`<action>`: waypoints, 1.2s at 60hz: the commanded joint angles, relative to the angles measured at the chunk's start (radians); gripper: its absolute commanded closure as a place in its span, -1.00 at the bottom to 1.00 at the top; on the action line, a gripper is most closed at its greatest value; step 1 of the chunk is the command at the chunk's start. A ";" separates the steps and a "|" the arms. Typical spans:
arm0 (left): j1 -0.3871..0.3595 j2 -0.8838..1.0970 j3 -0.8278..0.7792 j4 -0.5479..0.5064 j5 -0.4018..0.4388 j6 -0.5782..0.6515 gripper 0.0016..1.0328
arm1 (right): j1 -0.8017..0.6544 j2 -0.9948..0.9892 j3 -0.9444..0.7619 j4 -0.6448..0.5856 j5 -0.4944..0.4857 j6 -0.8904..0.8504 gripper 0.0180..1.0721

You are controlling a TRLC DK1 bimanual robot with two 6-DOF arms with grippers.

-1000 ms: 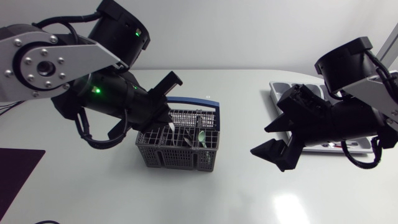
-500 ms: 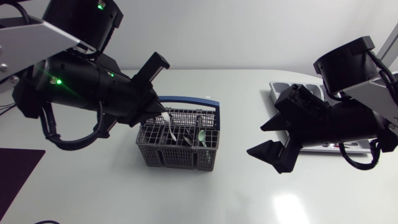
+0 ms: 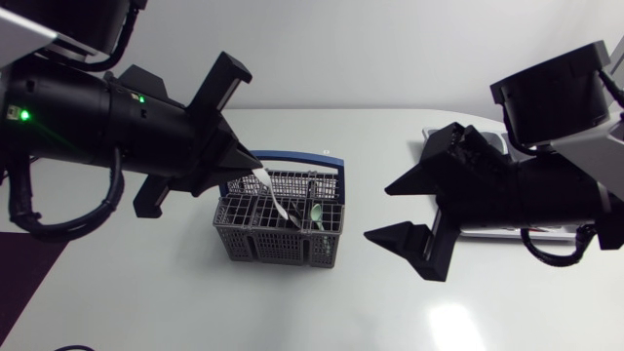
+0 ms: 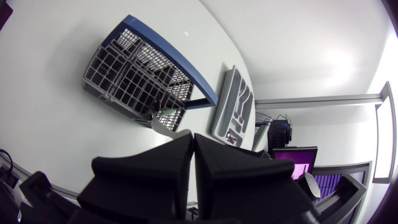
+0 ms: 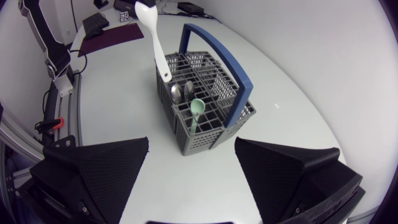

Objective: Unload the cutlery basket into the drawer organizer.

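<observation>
The grey wire cutlery basket (image 3: 255, 239) with a blue handle (image 3: 297, 156) stands mid-table. My left gripper (image 3: 255, 163) hangs above its left rim, shut on the top end of a white plastic spoon (image 3: 273, 192). The spoon slants down, with its lower end at the basket's compartments. In the right wrist view the white spoon (image 5: 154, 37) rises out of the basket (image 5: 211, 134), beside a green spoon (image 5: 196, 109) and metal spoons (image 5: 178, 92). My right gripper (image 3: 380, 212) stands open to the basket's right, holding nothing. The grey drawer organizer (image 3: 435, 142) lies at the right, mostly behind my right arm.
In the left wrist view the basket (image 4: 134, 68) and the organizer (image 4: 231, 106) lie ahead of the shut left gripper (image 4: 193, 146). A dark purple mat (image 3: 19, 278) sits at the table's left edge. Bare white table lies in front of the basket.
My left arm has risen and drawn back to the left, pulling the white spoon up out of the basket. My right gripper has shifted slightly left toward the basket, still open.
</observation>
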 commanded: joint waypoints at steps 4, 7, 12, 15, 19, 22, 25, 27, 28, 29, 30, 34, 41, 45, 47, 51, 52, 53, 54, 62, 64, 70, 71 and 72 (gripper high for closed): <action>0.002 0.002 0.032 0.004 0.048 -0.044 0.92 | 0.058 0.028 0.009 0.048 0.001 0.043 -0.90; 0.007 0.009 0.032 0.004 0.075 -0.047 0.92 | 0.081 0.043 0.020 0.064 0.001 0.059 -0.90; 0.016 0.015 0.031 0.003 0.112 -0.052 0.92 | 0.105 0.068 0.032 0.087 0.001 0.079 -0.90; 0.021 0.025 0.032 0.000 0.144 -0.053 0.92 | 0.127 0.080 0.032 0.107 0.003 0.091 -0.90; 0.028 0.038 0.031 -0.003 0.184 -0.055 0.92 | 0.153 0.097 0.032 0.127 0.004 0.105 -0.90; 0.030 0.050 0.031 -0.003 0.202 -0.055 0.92 | 0.176 0.103 0.027 0.151 0.006 0.119 -0.90; 0.030 0.064 0.031 -0.003 0.219 -0.055 0.92 | 0.193 0.111 0.027 0.168 0.014 0.129 -0.90; 0.030 0.075 0.032 -0.003 0.235 -0.055 0.92 | 0.209 0.120 0.029 0.185 0.018 0.143 -0.90; 0.030 0.079 0.034 -0.003 0.241 -0.056 0.92 | 0.212 0.123 0.029 0.191 0.024 0.145 -0.90; 0.030 0.081 0.034 -0.003 0.244 -0.056 0.93 | 0.216 0.126 0.030 0.199 0.029 0.145 -0.89; 0.030 0.087 0.035 -0.003 0.256 -0.056 0.92 | 0.220 0.131 0.030 0.202 0.033 0.148 -0.89; 0.030 0.101 0.038 -0.005 0.275 -0.056 0.92 | 0.232 0.152 0.033 0.220 0.033 0.151 -0.82; 0.030 0.119 0.041 -0.011 0.310 -0.056 0.92 | 0.257 0.189 0.033 0.257 0.076 0.157 -0.72; 0.032 0.121 0.040 -0.012 0.316 -0.055 0.92 | 0.262 0.209 0.033 0.271 0.086 0.157 -0.66; 0.032 0.121 0.040 -0.012 0.318 -0.055 0.92 | 0.265 0.220 0.033 0.281 0.093 0.159 -0.58; 0.032 0.121 0.040 -0.014 0.324 -0.055 0.92 | 0.265 0.232 0.032 0.291 0.095 0.166 -0.46; 0.032 0.119 0.040 -0.015 0.325 -0.055 0.93 | 0.265 0.236 0.030 0.300 0.096 0.172 -0.37; 0.032 0.118 0.038 -0.015 0.327 -0.053 0.93 | 0.265 0.240 0.029 0.303 0.096 0.175 -0.33; 0.032 0.118 0.038 -0.015 0.327 -0.053 0.93 | 0.265 0.241 0.029 0.306 0.096 0.177 -0.28; 0.036 0.110 0.034 -0.017 0.336 -0.053 0.92 | 0.265 0.246 0.023 0.324 0.106 0.189 0.15; 0.038 0.108 0.032 -0.017 0.337 -0.053 0.93 | 0.265 0.246 0.020 0.328 0.107 0.191 0.24; 0.039 0.101 0.029 -0.017 0.337 -0.053 0.92 | 0.265 0.249 0.014 0.331 0.110 0.189 0.36; 0.039 0.101 0.028 -0.017 0.337 -0.053 0.92 | 0.265 0.249 0.012 0.331 0.110 0.189 0.40; 0.041 0.099 0.028 -0.017 0.337 -0.053 0.92 | 0.265 0.249 0.012 0.331 0.110 0.188 0.44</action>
